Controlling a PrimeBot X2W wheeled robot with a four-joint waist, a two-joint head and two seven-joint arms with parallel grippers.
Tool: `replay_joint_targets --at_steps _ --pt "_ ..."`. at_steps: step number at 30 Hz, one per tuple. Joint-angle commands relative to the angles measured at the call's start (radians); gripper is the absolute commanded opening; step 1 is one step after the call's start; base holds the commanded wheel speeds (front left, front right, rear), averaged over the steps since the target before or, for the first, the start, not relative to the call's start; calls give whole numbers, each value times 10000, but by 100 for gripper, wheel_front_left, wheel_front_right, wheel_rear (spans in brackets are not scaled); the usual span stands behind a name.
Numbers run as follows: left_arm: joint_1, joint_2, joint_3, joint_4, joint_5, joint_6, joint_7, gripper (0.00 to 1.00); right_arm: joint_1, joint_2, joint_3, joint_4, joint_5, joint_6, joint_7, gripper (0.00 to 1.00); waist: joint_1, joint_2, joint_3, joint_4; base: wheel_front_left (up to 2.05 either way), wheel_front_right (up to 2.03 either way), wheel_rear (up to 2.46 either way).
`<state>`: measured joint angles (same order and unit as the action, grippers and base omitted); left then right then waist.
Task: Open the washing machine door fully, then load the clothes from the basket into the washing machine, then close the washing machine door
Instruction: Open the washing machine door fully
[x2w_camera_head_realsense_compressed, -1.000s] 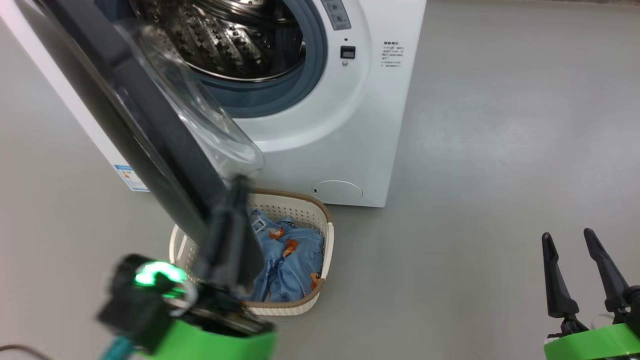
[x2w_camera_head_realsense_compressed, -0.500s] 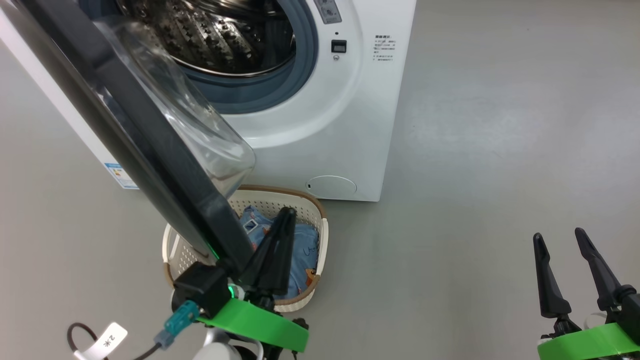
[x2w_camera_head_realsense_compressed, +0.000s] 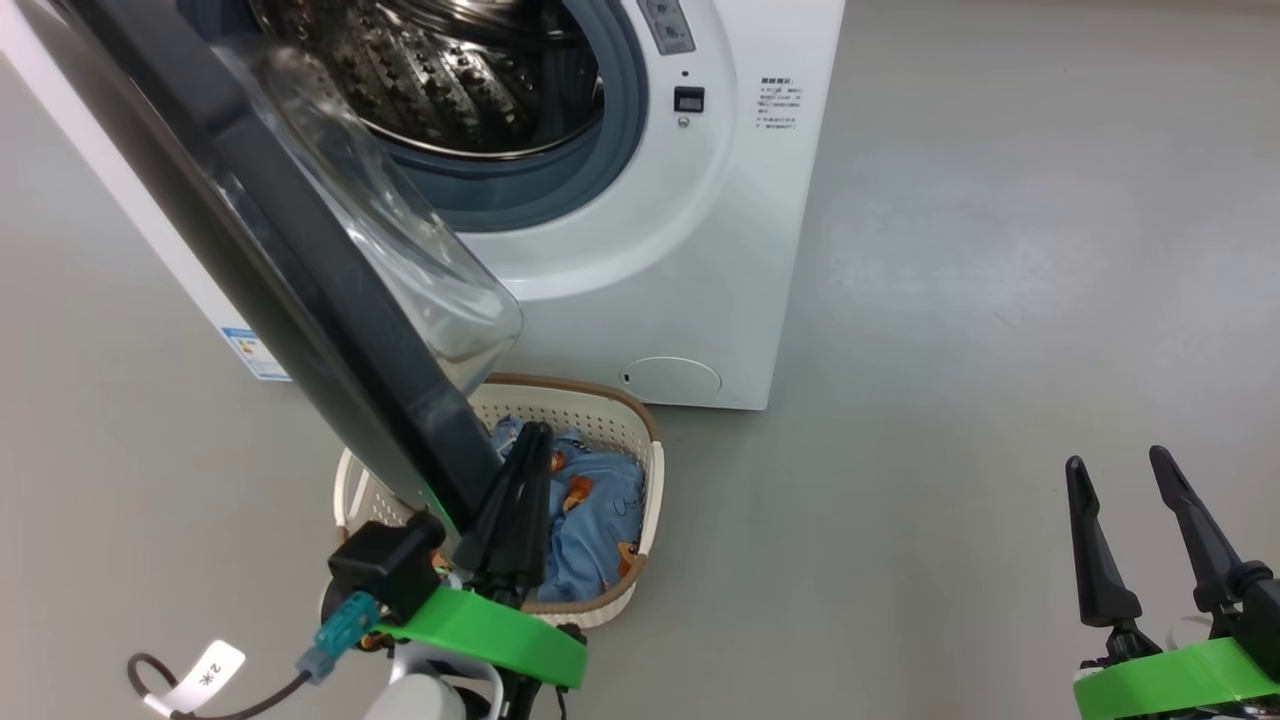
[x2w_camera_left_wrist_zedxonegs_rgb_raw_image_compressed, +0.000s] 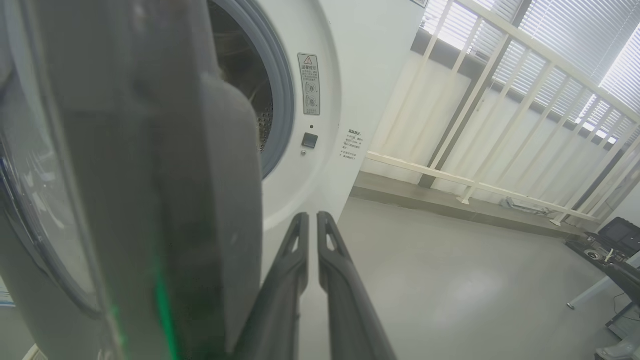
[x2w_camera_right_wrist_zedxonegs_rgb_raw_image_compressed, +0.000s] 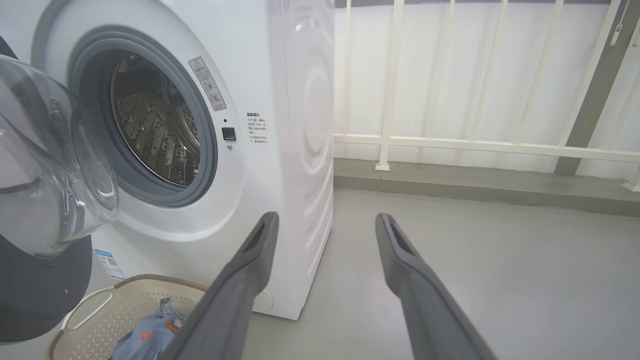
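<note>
Left gripper, fingers pressed together on nothing, is hovering right beside the lower edge of the washing machine door, which is standing swung out, though seemingly not fully. Near its tips the clothes are lying in the basket, none loaded yet; the right gripper, fingers apart, is idling well off to the side.

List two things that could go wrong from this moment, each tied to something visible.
1. The washing machine door juts out over the basket, so lifting the clothes could snag on it or bump it.
2. The left gripper is shut, close beside the door's edge above the clothes. Opening or swinging it there may strike the door.
</note>
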<state>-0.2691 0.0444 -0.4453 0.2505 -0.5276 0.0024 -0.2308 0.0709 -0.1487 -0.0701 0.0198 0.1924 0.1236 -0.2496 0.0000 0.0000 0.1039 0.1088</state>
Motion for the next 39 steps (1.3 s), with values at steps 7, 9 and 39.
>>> replay_joint_targets --at_steps 7,9,39 --pt "-435 74 547 226 -138 46 -215 0 -182 -188 147 -293 -58 71 -122 100 0 0 -25 102 0 0 0" --pt "-435 94 647 302 -166 47 -234 0 -172 -196 155 -295 -56 71 -122 100 0 0 -37 144 0 0 0" --pt "662 678 1551 -200 -24 266 -307 0 -108 -310 114 -426 -145 71 -122 100 0 0 -80 1474 0 0 0"
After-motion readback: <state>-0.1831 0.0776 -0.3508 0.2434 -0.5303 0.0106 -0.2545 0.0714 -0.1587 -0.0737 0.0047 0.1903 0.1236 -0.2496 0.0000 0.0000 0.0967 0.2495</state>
